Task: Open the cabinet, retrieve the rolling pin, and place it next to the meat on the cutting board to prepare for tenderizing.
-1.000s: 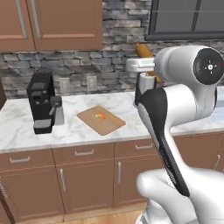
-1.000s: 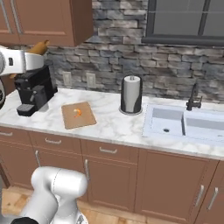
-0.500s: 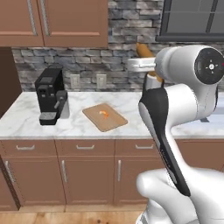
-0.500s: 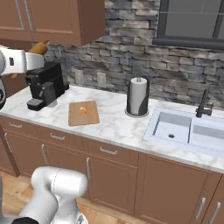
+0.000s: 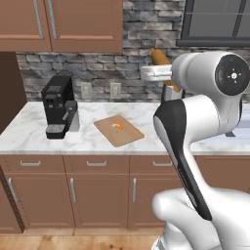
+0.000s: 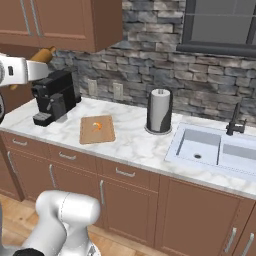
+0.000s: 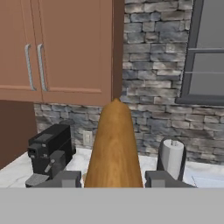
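Observation:
My gripper [image 7: 113,179] is shut on the tan rolling pin [image 7: 113,148], which points away from the hand toward the wall. From the base the rolling pin [image 5: 158,57] [image 6: 42,54] is held high above the counter, right of the coffee machine. On the marble counter lies the cutting board [image 5: 119,131] [image 6: 96,129] with the small orange meat [image 5: 117,126] [image 6: 98,125] on it, well below the gripper. The cabinet [image 5: 73,24] [image 7: 57,43] hangs above with both doors shut and its silver bar handles [image 7: 35,65] side by side.
A black coffee machine [image 5: 58,105] [image 6: 52,95] stands left of the board. A paper towel roll [image 6: 159,110] and a sink [image 6: 215,147] with a faucet are to the right. A window [image 6: 220,22] sits above the sink. Low cabinets line the counter front.
The whole scene has shifted in both base views, so the cameras moved with the base. The rolling pin stays held in the gripper at about the same height.

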